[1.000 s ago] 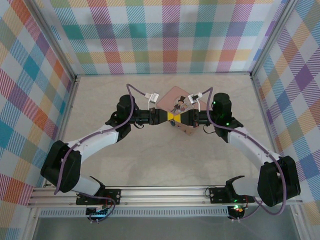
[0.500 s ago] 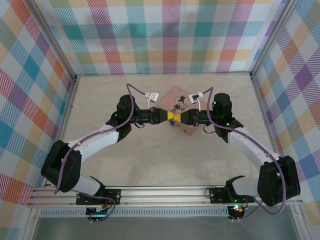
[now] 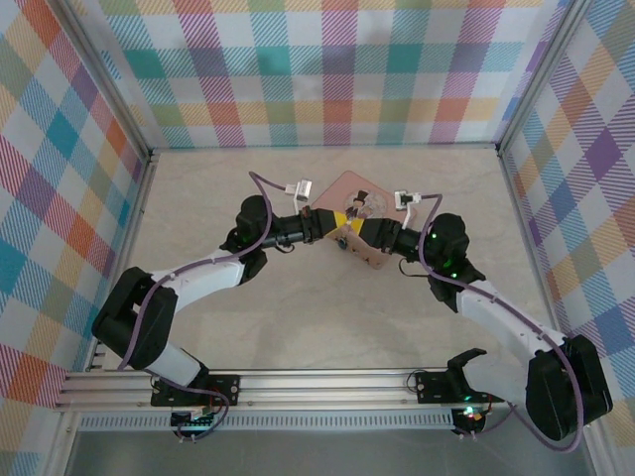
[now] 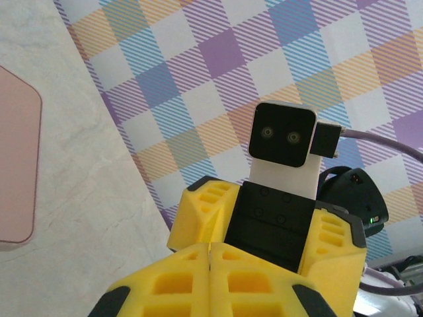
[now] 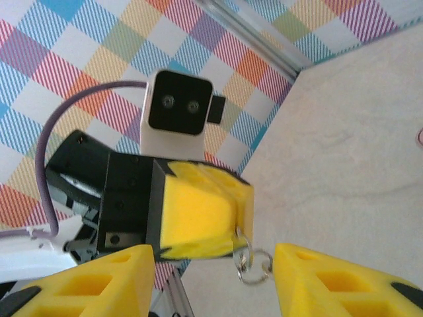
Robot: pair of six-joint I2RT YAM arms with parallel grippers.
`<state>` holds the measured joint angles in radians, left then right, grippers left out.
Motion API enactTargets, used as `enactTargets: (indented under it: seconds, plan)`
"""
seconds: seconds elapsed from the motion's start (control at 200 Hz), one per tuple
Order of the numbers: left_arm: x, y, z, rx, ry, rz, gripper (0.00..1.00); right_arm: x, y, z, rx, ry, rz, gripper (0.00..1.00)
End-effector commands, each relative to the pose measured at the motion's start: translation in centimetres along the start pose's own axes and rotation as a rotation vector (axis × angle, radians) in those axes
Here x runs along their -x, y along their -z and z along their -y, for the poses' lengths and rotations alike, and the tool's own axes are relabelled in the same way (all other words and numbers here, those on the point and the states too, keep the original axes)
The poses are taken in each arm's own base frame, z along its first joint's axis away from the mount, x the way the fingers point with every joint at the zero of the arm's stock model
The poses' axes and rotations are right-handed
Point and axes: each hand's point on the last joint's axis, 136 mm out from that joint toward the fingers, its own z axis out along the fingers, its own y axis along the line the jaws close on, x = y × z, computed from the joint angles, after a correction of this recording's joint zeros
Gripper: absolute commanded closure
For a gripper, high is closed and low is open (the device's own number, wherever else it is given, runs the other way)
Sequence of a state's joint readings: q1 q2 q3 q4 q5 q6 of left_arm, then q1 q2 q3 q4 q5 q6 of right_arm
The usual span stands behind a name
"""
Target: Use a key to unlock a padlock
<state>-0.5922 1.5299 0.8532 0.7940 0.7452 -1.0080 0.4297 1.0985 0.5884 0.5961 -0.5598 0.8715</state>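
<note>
Both arms have shifted since a second ago. The right arm's wrist has dropped back toward the near right, and the left arm has reached further in. Their tips now meet at a slant over the near-left part of the pink tin [image 3: 342,188], which lies cornerwise on the table [image 3: 298,317].

The left gripper [image 5: 201,211] is fully closed, its yellow fingers pressed flat together with only a seam between them. A thin silvery wire ring [image 5: 254,269] dangles from their lower corner on a smaller loop. Whatever the loop is fastened to is hidden between the fingers, so I cannot tell whether the key is in there.

The right gripper [image 4: 268,221] faces the left one with its jaws about half open. In its own wrist view its fingers stand either side of the left fingertips and the ring, clear of both, and it holds nothing.

From above, a tiny bluish speck [image 3: 343,245] sits just below the meeting fingertips at the tin's near-left edge. It could be the padlock, but it is too small to make out a body or shackle.
</note>
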Motion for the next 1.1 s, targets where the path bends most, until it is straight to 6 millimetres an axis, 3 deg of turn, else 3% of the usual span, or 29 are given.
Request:
enactTargets:
  seconds: [0.0,0.395,0.695,0.89,1.0,1.095]
  plan:
    - [0.2,-0.4,1.7,-0.054,-0.033,0.022,1.00,1.4,-0.2,-1.2,0.027,0.027,0.074,0.50]
    - [0.4,-0.5,1.8,-0.051,-0.032,0.052,1.00,0.8,-0.9,-0.9,0.034,0.010,0.046,0.65]
    - [0.7,-0.4,1.6,-0.047,-0.026,0.082,1.00,-0.1,-1.0,-0.1,0.016,-0.018,0.029,0.71]
    - [0.8,-0.3,1.6,-0.047,-0.024,0.089,1.00,0.0,-1.0,0.2,0.005,-0.022,0.035,0.85]
    - [0.8,-0.3,1.6,-0.048,-0.024,0.090,1.00,-0.1,-1.1,0.3,0.008,-0.024,0.031,1.00]
    - [0.8,-0.2,1.7,-0.048,-0.027,0.090,1.00,0.0,-1.0,0.4,0.001,-0.018,0.041,1.00]
